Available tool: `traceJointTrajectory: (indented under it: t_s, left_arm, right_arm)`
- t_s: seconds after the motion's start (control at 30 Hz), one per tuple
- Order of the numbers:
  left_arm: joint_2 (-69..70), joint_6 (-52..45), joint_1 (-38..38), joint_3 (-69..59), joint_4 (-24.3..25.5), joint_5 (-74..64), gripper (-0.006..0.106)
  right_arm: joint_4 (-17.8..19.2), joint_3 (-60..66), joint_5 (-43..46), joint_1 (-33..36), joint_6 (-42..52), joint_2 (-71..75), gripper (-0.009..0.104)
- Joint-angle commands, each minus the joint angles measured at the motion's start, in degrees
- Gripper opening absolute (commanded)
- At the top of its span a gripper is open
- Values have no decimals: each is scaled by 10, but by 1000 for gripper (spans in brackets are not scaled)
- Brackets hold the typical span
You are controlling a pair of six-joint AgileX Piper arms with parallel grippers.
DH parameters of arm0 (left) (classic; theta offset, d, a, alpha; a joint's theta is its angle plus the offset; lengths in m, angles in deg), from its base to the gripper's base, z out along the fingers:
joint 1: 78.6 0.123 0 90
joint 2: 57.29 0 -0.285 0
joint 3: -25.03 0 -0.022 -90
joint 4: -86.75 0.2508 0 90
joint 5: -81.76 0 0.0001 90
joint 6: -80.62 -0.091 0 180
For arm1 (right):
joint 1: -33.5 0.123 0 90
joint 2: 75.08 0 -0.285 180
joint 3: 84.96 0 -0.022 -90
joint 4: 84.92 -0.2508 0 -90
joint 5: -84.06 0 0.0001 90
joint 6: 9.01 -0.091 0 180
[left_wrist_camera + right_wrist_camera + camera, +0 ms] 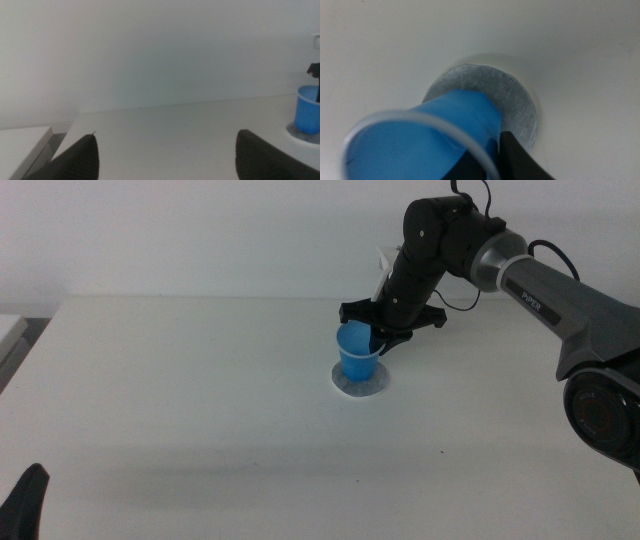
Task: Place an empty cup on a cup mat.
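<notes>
The blue cup [356, 354] stands upright with its base over the grey speckled cup mat [361, 386], near the table's middle. I cannot tell if it rests on the mat or hangs just above. My right gripper [381, 340] comes in from the right and is shut on the cup's rim on its right side. In the right wrist view the cup [430, 135] is empty, the mat [512, 97] lies under its base, and one fingertip [517, 160] presses the rim. My left gripper [28, 498] waits open at the bottom left. Its wrist view shows the cup [306, 110] and the mat [299, 136] far off.
A small white part [383, 262] sits on the right arm. A white surface [10, 332] lies beyond the table's left edge. A white wall stands behind the table.
</notes>
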Motion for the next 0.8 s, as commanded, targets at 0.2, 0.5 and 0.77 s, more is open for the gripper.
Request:
traceJointTrajectory:
  t_s: [0.2,0.5,0.77]
  left_arm:
    - [2,2,-1,0,-4,7,94]
    - [2,2,-1,0,-4,7,94]
    - [2,2,-1,0,-4,7,94]
  right_arm:
    - [13,-5,-1,1,14,1,31]
    - [11,-5,-1,-4,51,96,86]
    - [32,129,-1,-55,73,300,91]
